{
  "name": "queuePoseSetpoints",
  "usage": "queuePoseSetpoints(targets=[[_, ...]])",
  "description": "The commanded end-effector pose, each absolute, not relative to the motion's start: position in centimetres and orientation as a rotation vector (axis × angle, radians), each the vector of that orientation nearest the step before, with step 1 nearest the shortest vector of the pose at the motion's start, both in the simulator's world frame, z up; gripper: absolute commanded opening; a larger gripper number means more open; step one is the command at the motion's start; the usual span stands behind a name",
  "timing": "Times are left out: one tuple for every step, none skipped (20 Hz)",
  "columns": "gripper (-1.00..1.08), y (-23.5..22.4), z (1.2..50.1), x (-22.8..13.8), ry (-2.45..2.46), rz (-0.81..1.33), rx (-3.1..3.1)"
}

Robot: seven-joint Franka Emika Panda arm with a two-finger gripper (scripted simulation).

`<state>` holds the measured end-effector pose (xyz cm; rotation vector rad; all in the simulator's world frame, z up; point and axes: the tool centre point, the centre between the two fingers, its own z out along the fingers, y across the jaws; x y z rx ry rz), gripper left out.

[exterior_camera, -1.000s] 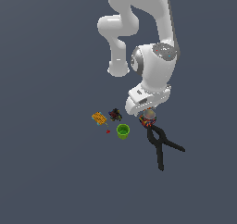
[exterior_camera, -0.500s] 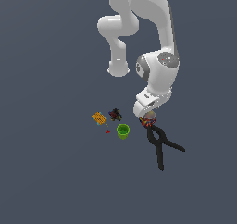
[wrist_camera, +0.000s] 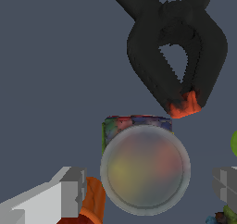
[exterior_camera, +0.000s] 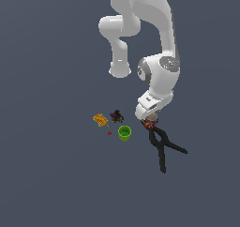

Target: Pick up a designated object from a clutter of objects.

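The exterior view showed the whole spread of the clutter on the dark grey floor: a yellow patterned piece [exterior_camera: 99, 120] toward that view's left, a dark small figure [exterior_camera: 116, 115] beside it, a green cup [exterior_camera: 124, 133] just below the two, and a black clamp [exterior_camera: 162, 147] lying toward the right with its handles splayed. In that view the arm's hand covered part of the can [exterior_camera: 150, 123], of which the colourful side and some of the top showed under the hand, next to the clamp's jaws. The wrist view gave what the exterior one partly hid: the can [wrist_camera: 144, 168] stood upright, its round silver top facing the camera and a strip of red, blue and green patterned side visible, with the clamp's [wrist_camera: 175, 56] orange-tipped nose just beside it. An orange cup [wrist_camera: 90, 204], unseen from outside, sat partly behind one finger.

The gripper [wrist_camera: 147, 190] was spread wide, its grey fingers [wrist_camera: 73, 192] standing on either side of the can with clear gaps, gripping nothing; whether one finger touched the orange cup could not be told
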<state>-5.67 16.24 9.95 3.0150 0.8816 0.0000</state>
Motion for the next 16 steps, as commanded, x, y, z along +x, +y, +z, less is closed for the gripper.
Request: queuePoseSetpoints(targets=[[1.0,16.3,9.0,-5.8,0.883,-0.001,3.015],[1.0,16.2,8.5,-5.8,0.883,-0.001,3.015],[1.0,16.3,8.0,-5.8,0.884,-0.001,3.015],[1.0,16.3,7.5,-5.8,0.885,-0.001,3.015],[1.0,16.3,7.1,-5.8,0.885,-0.001,3.015],[1.0,16.3,6.7,-5.8,0.886,-0.001,3.015],[1.0,16.3,6.4,-5.8,0.886,-0.001,3.015],[1.0,16.3,6.2,-5.8,0.886,0.0,3.014],[1.0,16.3,6.0,-5.8,0.886,0.0,3.014],[1.0,16.3,5.9,-5.8,0.886,0.0,3.014],[1.0,16.3,5.8,-5.8,0.886,0.0,3.014],[1.0,16.3,5.8,-5.8,0.886,0.0,3.014],[-1.0,16.3,5.8,-5.8,0.886,0.0,3.014],[-1.0,16.3,5.8,-5.8,0.886,0.0,3.014],[-1.0,16.3,5.8,-5.8,0.886,0.0,3.014],[-1.0,16.3,5.8,-5.8,0.886,0.0,3.014]])
